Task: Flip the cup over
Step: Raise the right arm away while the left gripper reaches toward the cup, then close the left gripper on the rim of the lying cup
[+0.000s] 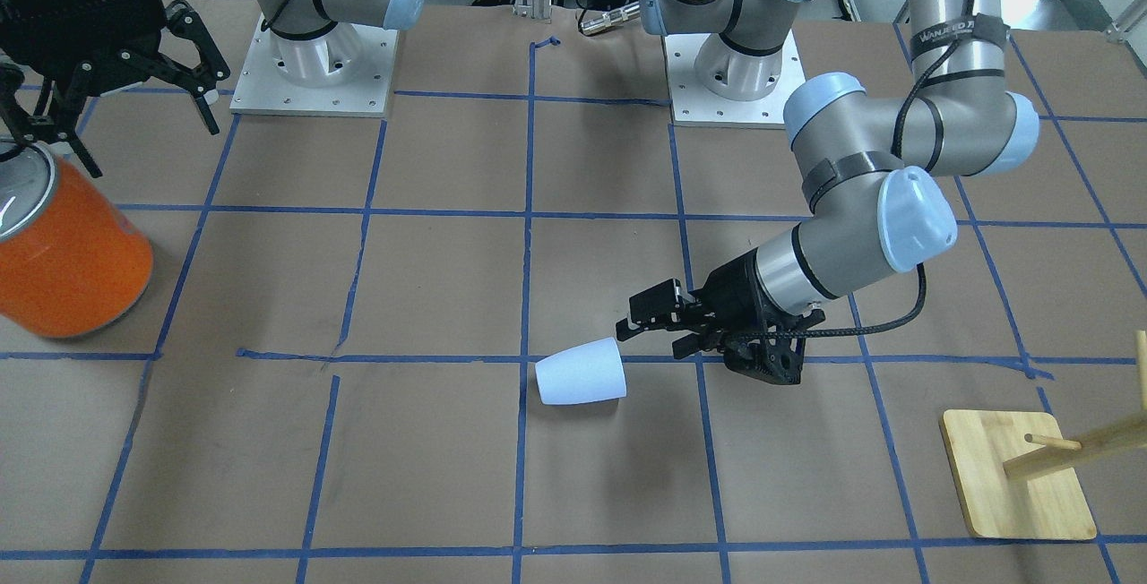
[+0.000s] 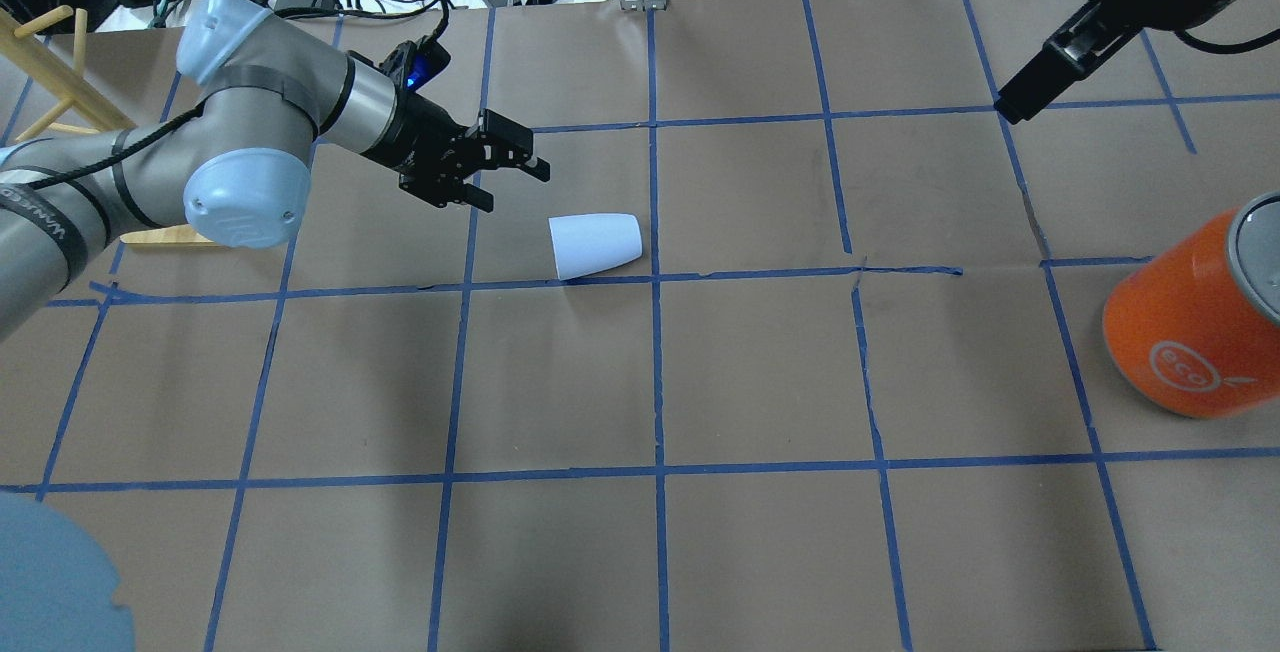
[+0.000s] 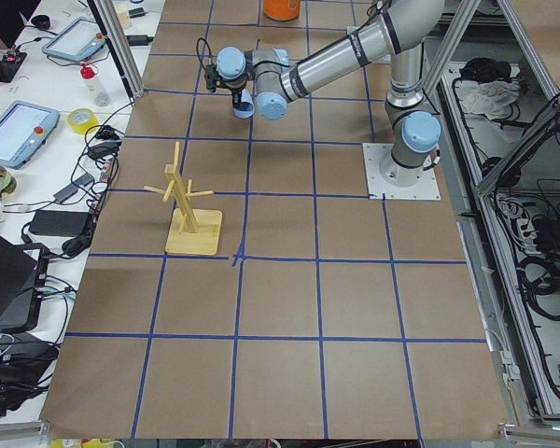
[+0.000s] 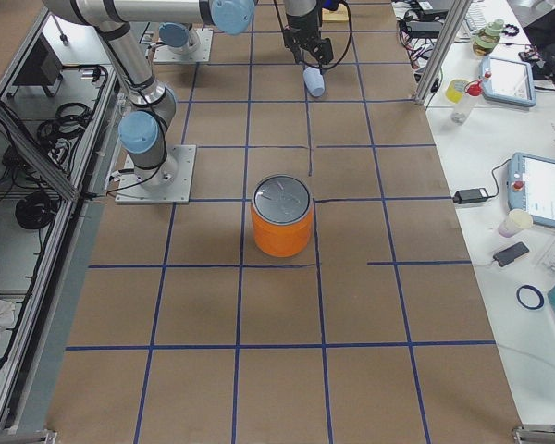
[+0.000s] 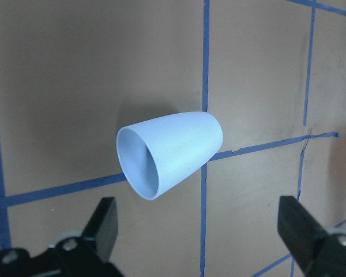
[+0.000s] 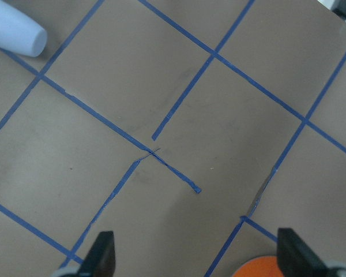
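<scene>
While the pale lavender-blue plastic cup (image 2: 595, 244) lies sideways, left gripper (image 2: 514, 188) faces its mouth, jaws apart; right gripper (image 6: 197, 245) jaws also apart.

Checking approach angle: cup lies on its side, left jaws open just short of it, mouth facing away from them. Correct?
Not quite: the cup has its mouth toward the left gripper, not away; the left wrist view looks into it. It lies on its side, jaws open just short.
</scene>
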`<action>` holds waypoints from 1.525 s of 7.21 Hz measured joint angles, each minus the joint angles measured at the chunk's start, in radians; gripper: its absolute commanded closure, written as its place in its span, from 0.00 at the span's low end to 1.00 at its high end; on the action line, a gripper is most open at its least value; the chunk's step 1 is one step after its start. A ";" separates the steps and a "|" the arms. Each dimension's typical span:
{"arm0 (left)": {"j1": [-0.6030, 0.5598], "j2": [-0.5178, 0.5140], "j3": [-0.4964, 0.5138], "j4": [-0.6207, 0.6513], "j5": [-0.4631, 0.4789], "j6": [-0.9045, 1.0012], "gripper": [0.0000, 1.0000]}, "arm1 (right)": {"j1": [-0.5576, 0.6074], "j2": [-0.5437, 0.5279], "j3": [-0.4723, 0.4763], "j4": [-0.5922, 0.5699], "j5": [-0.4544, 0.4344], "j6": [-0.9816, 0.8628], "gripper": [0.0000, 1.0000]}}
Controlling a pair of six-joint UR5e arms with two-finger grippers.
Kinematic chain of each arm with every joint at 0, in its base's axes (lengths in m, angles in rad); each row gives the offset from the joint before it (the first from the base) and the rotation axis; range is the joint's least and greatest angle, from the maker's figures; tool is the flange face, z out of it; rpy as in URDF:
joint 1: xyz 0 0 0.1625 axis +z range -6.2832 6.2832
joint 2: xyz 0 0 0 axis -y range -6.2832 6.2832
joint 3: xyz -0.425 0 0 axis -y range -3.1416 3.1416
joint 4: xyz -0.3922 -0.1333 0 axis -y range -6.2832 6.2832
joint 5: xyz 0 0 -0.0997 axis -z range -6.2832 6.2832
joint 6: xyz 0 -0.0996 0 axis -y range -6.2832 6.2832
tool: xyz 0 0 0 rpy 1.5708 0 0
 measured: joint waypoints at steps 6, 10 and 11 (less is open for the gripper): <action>-0.004 -0.111 -0.041 0.041 -0.104 -0.080 0.13 | 0.132 -0.006 -0.043 0.079 -0.023 0.697 0.00; -0.027 -0.156 -0.039 0.042 -0.196 -0.218 0.18 | 0.146 -0.006 -0.042 0.082 -0.024 0.826 0.00; -0.032 -0.163 -0.036 0.054 -0.201 -0.231 0.28 | 0.147 -0.006 -0.041 0.082 -0.025 0.843 0.00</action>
